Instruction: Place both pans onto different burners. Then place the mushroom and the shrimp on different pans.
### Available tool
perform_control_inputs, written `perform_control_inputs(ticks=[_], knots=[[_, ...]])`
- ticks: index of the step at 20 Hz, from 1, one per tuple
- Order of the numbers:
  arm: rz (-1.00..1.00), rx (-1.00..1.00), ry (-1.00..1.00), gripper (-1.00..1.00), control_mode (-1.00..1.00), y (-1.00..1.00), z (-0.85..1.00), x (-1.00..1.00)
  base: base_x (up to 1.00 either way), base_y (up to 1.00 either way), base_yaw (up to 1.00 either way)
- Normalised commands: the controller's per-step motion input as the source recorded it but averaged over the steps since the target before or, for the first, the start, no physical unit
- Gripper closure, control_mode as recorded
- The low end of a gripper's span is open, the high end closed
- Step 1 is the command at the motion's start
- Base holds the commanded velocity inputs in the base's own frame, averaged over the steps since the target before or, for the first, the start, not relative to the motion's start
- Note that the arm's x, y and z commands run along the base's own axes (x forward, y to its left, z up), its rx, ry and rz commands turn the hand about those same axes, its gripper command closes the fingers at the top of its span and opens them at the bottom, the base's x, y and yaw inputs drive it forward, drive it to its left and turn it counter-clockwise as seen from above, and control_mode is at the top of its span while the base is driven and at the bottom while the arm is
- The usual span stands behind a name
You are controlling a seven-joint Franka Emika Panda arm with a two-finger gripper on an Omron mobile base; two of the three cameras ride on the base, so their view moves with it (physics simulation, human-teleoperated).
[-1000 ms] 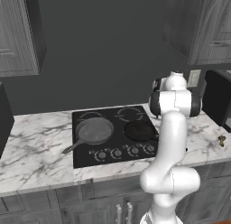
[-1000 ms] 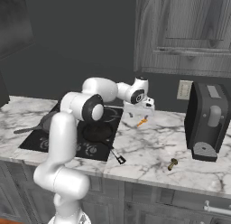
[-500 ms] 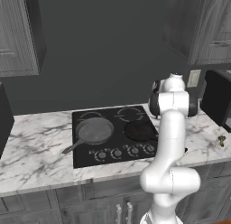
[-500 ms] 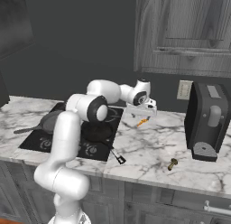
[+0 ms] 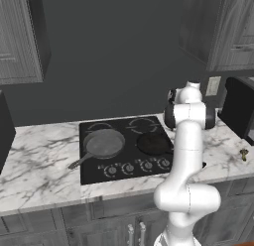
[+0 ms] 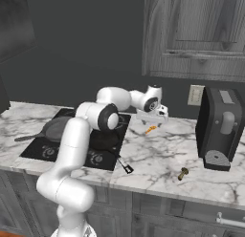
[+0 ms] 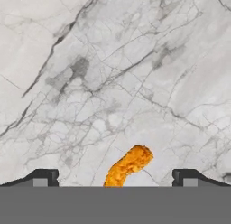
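We're w/ our end effector [image 6: 154,117] spread wide just above the shrimp [image 7: 128,166], low-middle in the hand view on the table [image 7: 113,74], so we think we should go straight down, keep it btwn the tips, then squeeze softly.

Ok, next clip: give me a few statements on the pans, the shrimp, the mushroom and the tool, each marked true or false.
1. The grey pan sits on the cooktop. True.
2. The shrimp lies in the black pan. False: it lies on the marble counter.
3. The tool is open, above the shrimp. True.
4. The mushroom is held by the tool. False: it lies on the counter near the coffee machine.
5. Both pans are stacked. False: they sit side by side.
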Motion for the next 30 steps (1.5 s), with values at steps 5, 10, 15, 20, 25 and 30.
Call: perform_control_inputs(ticks=[5,10,15,20,25,30], knots=[[0.00,0.00,0.00,-1.00,-1.00,-0.03,-0.18,0.00,0.00,0.00,0.00],[0.00,0.00,0.00,-1.00,-1.00,0.00,-0.23,0.00,0.00,0.00,0.00],[0.00,0.00,0.00,-1.00,-1.00,0.00,-0.26,0.00,0.00,0.00,0.00],[0.00,0.00,0.00,-1.00,-1.00,0.00,-0.24,0.00,0.00,0.00,0.00],[0.00,0.00,0.00,1.00,-1.00,0.00,-0.32,0.00,0.00,0.00,0.00],[0.00,0.00,0.00,1.00,-1.00,0.00,-0.27,0.00,0.00,0.00,0.00]])
